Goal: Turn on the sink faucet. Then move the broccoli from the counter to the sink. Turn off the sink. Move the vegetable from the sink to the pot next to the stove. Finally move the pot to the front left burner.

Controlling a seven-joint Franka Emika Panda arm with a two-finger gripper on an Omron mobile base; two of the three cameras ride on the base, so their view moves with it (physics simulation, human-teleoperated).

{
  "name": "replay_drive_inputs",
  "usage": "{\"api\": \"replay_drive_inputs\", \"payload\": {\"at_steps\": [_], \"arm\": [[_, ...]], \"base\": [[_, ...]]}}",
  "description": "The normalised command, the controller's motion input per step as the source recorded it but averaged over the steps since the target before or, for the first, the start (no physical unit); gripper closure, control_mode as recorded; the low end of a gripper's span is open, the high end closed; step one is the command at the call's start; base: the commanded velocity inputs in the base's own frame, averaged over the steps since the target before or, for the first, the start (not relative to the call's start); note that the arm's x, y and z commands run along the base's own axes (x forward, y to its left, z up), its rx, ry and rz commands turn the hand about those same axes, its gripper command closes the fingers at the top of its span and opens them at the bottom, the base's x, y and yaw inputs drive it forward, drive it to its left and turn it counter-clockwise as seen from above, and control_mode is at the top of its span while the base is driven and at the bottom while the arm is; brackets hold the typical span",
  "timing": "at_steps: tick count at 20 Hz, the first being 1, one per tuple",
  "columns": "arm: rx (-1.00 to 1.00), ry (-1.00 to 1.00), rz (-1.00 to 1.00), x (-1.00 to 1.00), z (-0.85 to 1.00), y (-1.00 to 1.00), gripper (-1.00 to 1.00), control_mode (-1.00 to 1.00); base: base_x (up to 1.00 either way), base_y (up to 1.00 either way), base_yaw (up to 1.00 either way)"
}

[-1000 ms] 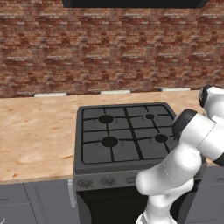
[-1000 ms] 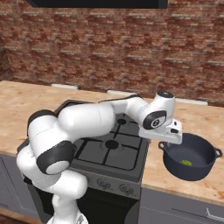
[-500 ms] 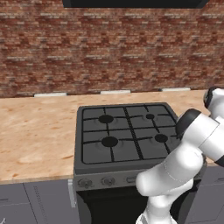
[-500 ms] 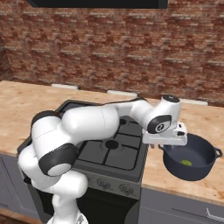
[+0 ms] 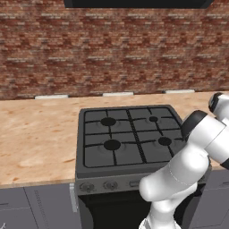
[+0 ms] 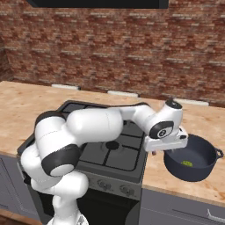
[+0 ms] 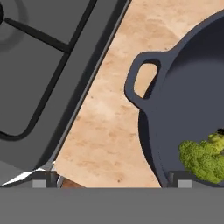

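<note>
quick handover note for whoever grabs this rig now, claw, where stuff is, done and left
Claw: open, holding nothing, over the near left rim of the pot.
Broccoli: lying inside the pot.
Pot: on the counter just right of the stove, its loop handle facing the cooktop.
Front left burner: bare.
Done: broccoli is in the pot.
Left: grasp the pot, probably by that handle or the rim, and set it on the front left burner.
</note>
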Motion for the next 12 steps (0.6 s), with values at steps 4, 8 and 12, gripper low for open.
{"api": "replay_drive_inputs", "payload": {"at_steps": [4,8,12], "arm": [[0.0,0.01,0.2,0.0,-0.18,-0.01,-1.0,-1.0],[0.0,0.01,0.16,0.0,-0.17,-0.08,-1.0,-1.0],[0.0,0.0,0.1,0.0,-0.16,-0.14,-1.0,-1.0]], "base": [[0.0,0.0,0.0],[0.0,0.0,0.0],[0.0,0.0,0.0]]}}
